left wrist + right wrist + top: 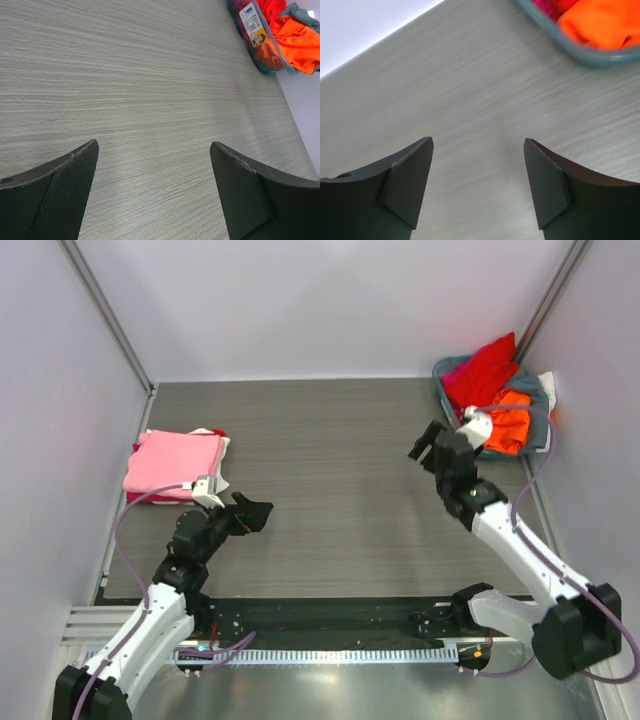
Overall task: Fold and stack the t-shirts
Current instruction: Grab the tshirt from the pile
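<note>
Overhead view of a grey wood-grain table (pixel 340 460) with two robot arms mounted at its near edge.

At the far right corner sits a grey-blue basket (pixel 535 400) holding unfolded t-shirts. A red t-shirt (pixel 485 370) is heaped at the back, and an orange t-shirt (pixel 508 425) spills over the front. Both are crumpled, so no long axis can be made out.

Against the left edge, about midway back, lies a folded stack with a pink t-shirt (pixel 175 462) on top and a little white cloth showing beneath it.

The right gripper (pixel 422 440) hangs over bare table just beside the basket. Its jaws are spread wide and hold nothing. From its own wrist camera, the basket rim and the orange cloth sit ahead and off to the right, past the right-hand finger.

The left gripper (pixel 262 513) is also wide and empty. It hovers near the pink stack, with the basket well apart from it, diagonally across the table.

The next shirt most likely comes from the basket. The right arm is much the nearer one and would need to swing further right and towards the far corner to reach the orange cloth.
</note>
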